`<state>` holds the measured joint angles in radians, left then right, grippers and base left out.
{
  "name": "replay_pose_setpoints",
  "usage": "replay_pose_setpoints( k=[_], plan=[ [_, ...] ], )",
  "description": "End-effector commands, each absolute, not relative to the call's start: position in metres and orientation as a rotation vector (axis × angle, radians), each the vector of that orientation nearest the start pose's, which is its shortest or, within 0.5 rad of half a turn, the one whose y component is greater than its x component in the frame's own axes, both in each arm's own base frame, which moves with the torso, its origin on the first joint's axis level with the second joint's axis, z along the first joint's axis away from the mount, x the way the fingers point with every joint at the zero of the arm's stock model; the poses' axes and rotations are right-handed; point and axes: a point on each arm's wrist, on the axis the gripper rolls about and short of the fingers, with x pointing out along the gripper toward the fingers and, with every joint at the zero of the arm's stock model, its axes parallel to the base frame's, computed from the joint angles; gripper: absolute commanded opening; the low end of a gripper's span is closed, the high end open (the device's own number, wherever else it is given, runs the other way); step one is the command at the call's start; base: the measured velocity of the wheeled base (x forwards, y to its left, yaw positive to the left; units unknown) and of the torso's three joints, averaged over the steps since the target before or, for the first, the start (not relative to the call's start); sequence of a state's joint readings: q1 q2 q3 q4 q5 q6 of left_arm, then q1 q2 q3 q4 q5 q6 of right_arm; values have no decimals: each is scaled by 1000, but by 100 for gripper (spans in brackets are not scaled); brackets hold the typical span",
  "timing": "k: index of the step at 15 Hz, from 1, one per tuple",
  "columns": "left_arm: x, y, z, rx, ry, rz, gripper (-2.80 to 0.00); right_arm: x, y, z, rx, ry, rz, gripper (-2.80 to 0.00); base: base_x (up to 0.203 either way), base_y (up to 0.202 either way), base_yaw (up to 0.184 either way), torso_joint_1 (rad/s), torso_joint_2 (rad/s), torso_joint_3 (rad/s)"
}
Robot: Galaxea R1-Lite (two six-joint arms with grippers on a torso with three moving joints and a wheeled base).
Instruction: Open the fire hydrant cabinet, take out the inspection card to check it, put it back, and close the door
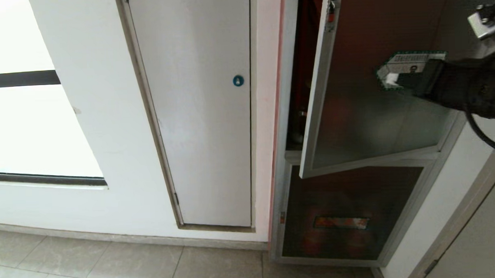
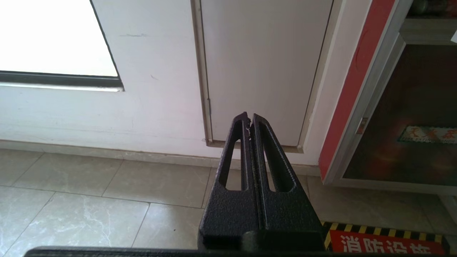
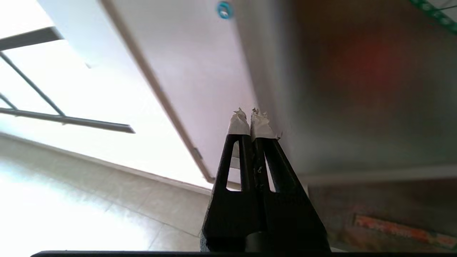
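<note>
- Silver-framed dark glass, the door (image 1: 366, 110) stands part-way open at the upper right of the head view, its free edge swung out from the fire hydrant cabinet (image 1: 290, 113).
- Only a narrow red-and-dark strip of the cabinet's inside shows in that gap; what it contains is hard to make out.
- The green-bordered sticker (image 1: 409, 63) on the glass is half covered by the right arm, which enters from the right edge.
- The right gripper (image 3: 250, 117), with pale-wrapped tips pressed together and holding nothing, lies near the door's glass; whether it touches is unclear.
- The left gripper (image 2: 249, 123) is closed and empty, low before the white door (image 1: 201, 116).
- A lower dark panel (image 1: 345, 218) bears a blurred red label.
</note>
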<state>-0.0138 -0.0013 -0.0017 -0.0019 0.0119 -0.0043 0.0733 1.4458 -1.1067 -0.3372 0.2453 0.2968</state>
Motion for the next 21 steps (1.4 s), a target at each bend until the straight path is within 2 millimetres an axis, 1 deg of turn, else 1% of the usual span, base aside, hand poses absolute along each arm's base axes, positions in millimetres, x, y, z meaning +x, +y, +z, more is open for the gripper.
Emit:
replay_pose_setpoints(
  k=[1, 4, 6, 8, 10, 11, 12, 14, 16, 19, 20, 21],
  plan=[
    [-23, 1, 76, -5, -5, -2, -280, 172, 20, 332, 284, -93, 345, -280, 0, 0, 0, 0, 0, 0],
    [-23, 1, 76, -5, -5, -2, -280, 76, 11, 329, 276, -246, 317, -280, 0, 0, 0, 0, 0, 0],
    [-23, 1, 76, -5, -3, -2, -280, 17, 4, 319, 279, -334, 250, -280, 0, 0, 0, 0, 0, 0],
    [-23, 1, 76, -5, -3, -2, -280, -28, -1, 303, 273, -391, 179, -280, 0, 0, 0, 0, 0, 0],
    [-23, 1, 76, -5, -3, -2, -280, -59, 0, 285, 254, -422, 92, -280, 0, 0, 0, 0, 0, 0],
    [-23, 1, 76, -5, -3, -2, -280, -72, 2, 274, 244, -434, 79, -280, 0, 0, 0, 0, 0, 0],
    [-23, 1, 76, -5, -5, -2, -280, -80, 3, 264, 236, -424, 84, -280, 0, 0, 0, 0, 0, 0],
    [-23, 1, 76, -5, -5, -2, -280, -71, 3, 241, 229, -345, 93, -280, 0, 0, 0, 0, 0, 0],
    [-23, 1, 76, -5, -4, -2, -280, -63, 3, 214, 168, -278, 124, -280, 0, 0, 0, 0, 0, 0],
    [-23, 1, 76, -5, -4, -2, -280, -62, 2, 167, 82, -246, 148, -280, 0, 0, 0, 0, 0, 0],
    [-23, 1, 76, -5, -3, -2, -280, -57, 2, 152, 50, -222, 144, -280, 0, 0, 0, 0, 0, 0],
    [-23, 1, 76, -5, -4, -2, -280, -52, 2, 142, 28, -203, 133, -280, 0, 0, 0, 0, 0, 0]
  ],
)
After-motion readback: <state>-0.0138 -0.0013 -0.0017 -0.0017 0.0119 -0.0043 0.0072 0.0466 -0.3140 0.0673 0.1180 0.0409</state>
